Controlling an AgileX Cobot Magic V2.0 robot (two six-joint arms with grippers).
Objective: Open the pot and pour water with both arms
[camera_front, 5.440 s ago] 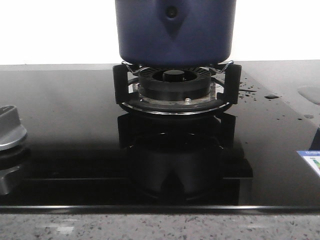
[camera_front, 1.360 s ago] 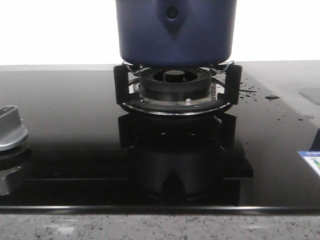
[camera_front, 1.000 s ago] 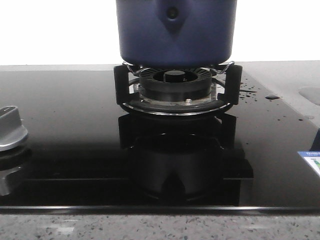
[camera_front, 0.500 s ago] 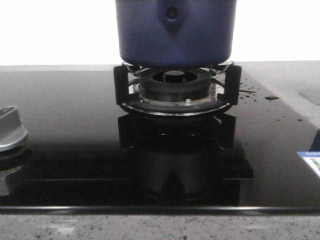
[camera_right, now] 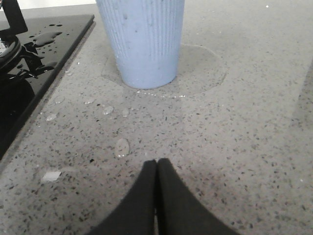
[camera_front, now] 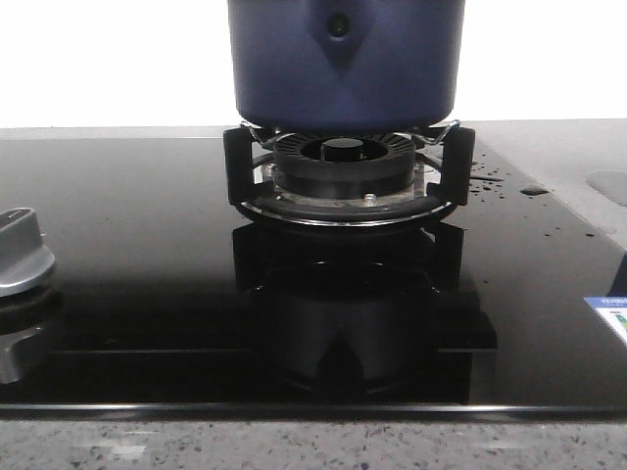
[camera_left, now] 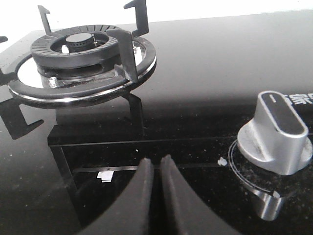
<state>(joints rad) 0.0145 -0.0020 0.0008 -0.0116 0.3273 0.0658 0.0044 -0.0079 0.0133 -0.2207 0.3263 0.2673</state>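
Almost nothing differs between the earlier front pictures and this one.
Change: the pot keeps the same place on the burner supports, the knob at the left edge is practically in the same place as in the oldest picture, and the drops on the glass lie as before.
Cooktop (camera_front: 127,255): black glass, glossy, it mirrors the burner; its front edge meets a speckled grey counter (camera_right: 234,147).
Pot (camera_front: 345,64): dark navy-blue, round, it stands upright on the black prongs of the burner, its axis vertical; the triangular handle mount with one rivet faces the front camera and its tip points down. The top of the pot is cut off by the frame, so I cannot tell about the lid.
Burner (camera_front: 343,162): black ring under the pot, touching it only by the supports. The left wrist view shows another burner (camera_left: 78,46) with nothing on it.
Cup (camera_right: 142,39): pale blue, ribbed, upright on the counter just beside the cooktop edge, with a wet ring and small drops around it.
Knob (camera_left: 276,134): silver, on the glass, near the left gripper.
Left gripper (camera_left: 155,169): fingers pressed together, holding nothing, low over the glass.
Right gripper (camera_right: 156,169): fingers together, holding nothing, over the counter, apart from the cup.
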